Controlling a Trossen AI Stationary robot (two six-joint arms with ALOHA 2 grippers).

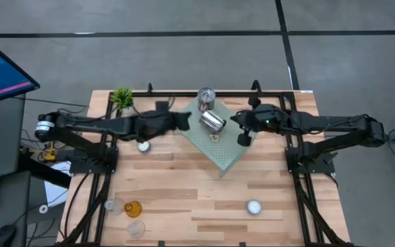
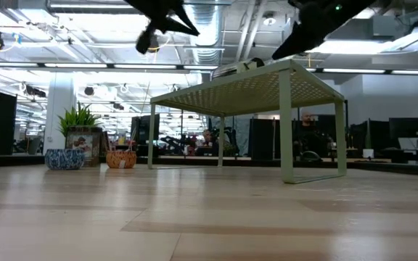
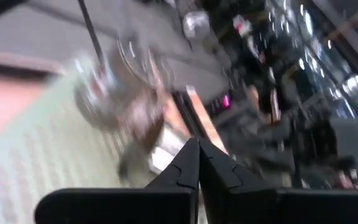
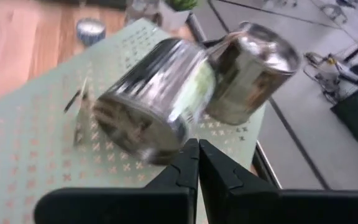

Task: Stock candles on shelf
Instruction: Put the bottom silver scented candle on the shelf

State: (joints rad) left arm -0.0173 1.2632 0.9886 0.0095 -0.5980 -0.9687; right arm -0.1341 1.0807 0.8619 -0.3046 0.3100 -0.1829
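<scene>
Two silver tins [image 1: 212,121] are sitting on the shelf [image 1: 225,154], one tipped over; tealights [image 1: 254,206] and glass holders [image 1: 134,209] are waiting on the tabletop [image 1: 184,192]. Wrist views: right hand [image 4: 198,147] and left hand [image 3: 198,147] are pressed together, carrying nothing.

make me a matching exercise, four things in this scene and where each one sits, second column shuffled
Things:
1. tipped silver tin
2. upright silver tin
3. amber glass candle
4. green plant

Places:
A. near left corner of the table
B. far left corner of the table
C. on its side, mid shelf
D. far tip of the shelf

Pairs: 1-C, 2-D, 3-A, 4-B
</scene>
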